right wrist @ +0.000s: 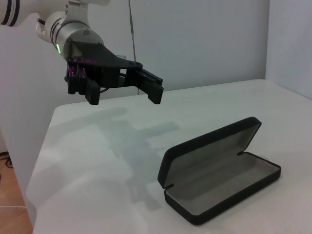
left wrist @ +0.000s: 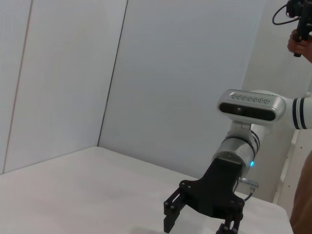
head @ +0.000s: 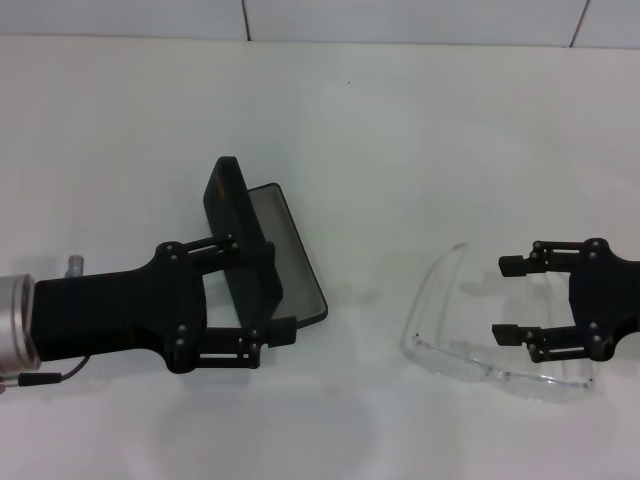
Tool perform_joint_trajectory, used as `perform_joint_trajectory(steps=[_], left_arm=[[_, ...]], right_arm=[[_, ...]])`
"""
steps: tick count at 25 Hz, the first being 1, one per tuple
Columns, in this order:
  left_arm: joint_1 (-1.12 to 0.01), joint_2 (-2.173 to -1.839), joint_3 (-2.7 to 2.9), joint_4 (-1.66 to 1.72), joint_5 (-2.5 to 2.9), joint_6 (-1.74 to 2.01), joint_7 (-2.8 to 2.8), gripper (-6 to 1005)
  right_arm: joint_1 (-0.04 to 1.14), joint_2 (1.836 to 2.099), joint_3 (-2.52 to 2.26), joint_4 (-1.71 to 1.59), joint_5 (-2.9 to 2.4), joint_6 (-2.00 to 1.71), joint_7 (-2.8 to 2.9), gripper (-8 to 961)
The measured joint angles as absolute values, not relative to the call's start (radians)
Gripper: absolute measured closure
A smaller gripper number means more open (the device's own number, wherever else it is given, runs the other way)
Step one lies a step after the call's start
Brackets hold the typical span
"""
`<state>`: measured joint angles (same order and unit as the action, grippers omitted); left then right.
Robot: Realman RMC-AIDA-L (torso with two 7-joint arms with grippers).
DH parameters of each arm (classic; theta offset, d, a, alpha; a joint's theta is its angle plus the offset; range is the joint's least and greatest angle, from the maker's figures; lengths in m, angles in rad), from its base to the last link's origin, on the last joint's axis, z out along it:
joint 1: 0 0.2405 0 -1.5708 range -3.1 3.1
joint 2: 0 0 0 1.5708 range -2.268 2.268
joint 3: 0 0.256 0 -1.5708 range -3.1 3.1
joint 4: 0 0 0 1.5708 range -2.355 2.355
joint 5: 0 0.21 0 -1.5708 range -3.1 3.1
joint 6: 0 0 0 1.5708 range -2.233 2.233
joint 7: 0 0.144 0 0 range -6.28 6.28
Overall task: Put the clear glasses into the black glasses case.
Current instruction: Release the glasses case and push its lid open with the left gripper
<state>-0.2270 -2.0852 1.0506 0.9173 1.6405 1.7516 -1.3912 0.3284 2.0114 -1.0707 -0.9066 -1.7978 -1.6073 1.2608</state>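
The black glasses case (head: 300, 262) lies open on the white table, lid raised and grey lining showing; the right wrist view shows the case (right wrist: 220, 179) holding nothing. My left gripper (head: 278, 290) hovers open above the case, well off the table, as the left gripper (right wrist: 124, 91) in the right wrist view confirms. The clear glasses (head: 468, 362) lie on the table to the right of the case. My right gripper (head: 512, 300) is open at the glasses' right side, its fingers reaching over the space between lens and arm. The left wrist view shows the right gripper (left wrist: 200, 223) open too.
White table (head: 400, 130) runs back to a tiled wall. In the left wrist view a person's hand (left wrist: 298, 43) holds a dark device at the far side, beyond the table's corner.
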Motion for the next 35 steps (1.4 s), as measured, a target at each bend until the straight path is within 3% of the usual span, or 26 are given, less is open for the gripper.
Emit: perform_joint_trajectory(steps=[19,29,35], left_arm=[[-0.244,-2.078,1.049,1.004,1.556,1.753,-1.581,135],[-0.511,-2.045,1.021,1.431,1.975,1.702,-2.577,147],[-0.640,-2.052,1.184,1.531,2.458,1.707,-2.918,155]], right_arm=[[0.328,2.013,-1.071,-0.895,-1.791,-1.606,1.261,198],[0.336,2.013,-1.076,-0.891,-1.790,-1.604,1.261,199],[0.337,2.016,-1.072,-0.883,-1.767,-1.597,1.261,199]])
